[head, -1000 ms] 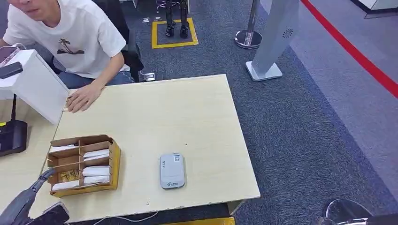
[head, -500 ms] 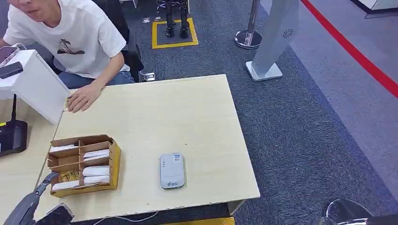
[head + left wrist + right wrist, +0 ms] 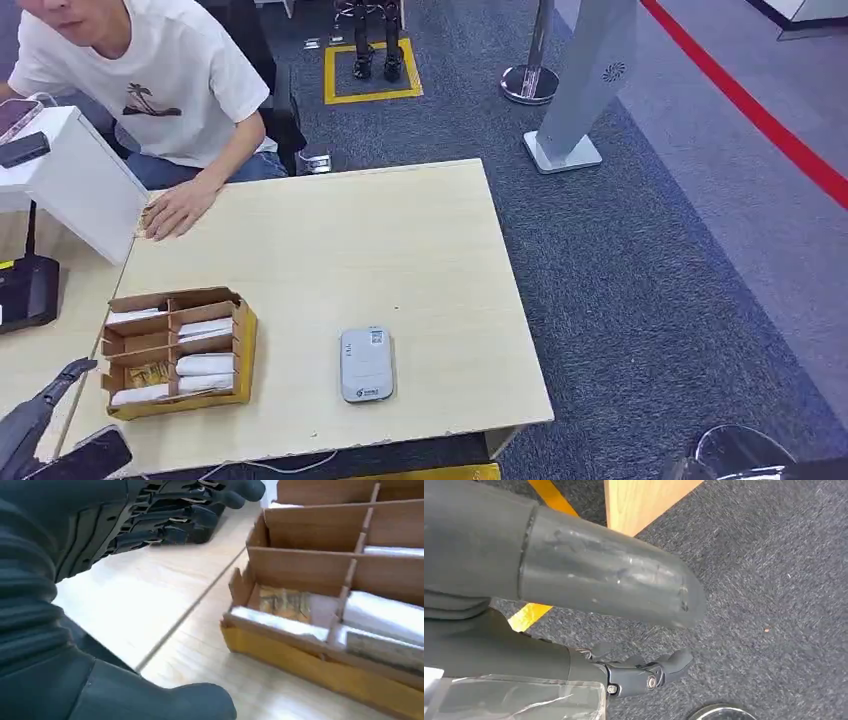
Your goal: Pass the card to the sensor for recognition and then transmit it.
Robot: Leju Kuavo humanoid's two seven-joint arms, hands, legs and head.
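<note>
Left hand point(image 3: 45, 410): sat further left than half a second earlier; drawn back from the near-left corner of the card box point(image 3: 178, 352), not touching it.
Left fingers point(image 3: 190, 515): spread apart, nothing between them; thumb well clear of them in the wrist view.
Cards point(image 3: 204, 363): lay in the box compartments, pale stacks; one compartment held a yellowish patterned item point(image 3: 284, 601). None lifted.
Sensor point(image 3: 366, 364): grey reader, flat on the table point(image 3: 330, 240), right of the box, well apart from it; unmoved.
Meaning for task: pick not yet made; retreat read as a re-approach or repositioning, not progress. Judged at the very start.
Right hand point(image 3: 644, 672): hung beside the table over carpet; fingers looked open, holding nothing.
Person's hand point(image 3: 178, 208): rested on the far-left table edge, same spot as before.
Hidden / unclear: left hand cut off by the head view's corner; card faces blurred in the wrist view, type not readable; clear plastic sheet point(image 3: 514, 697) near right wrist, purpose not determinable.
</note>
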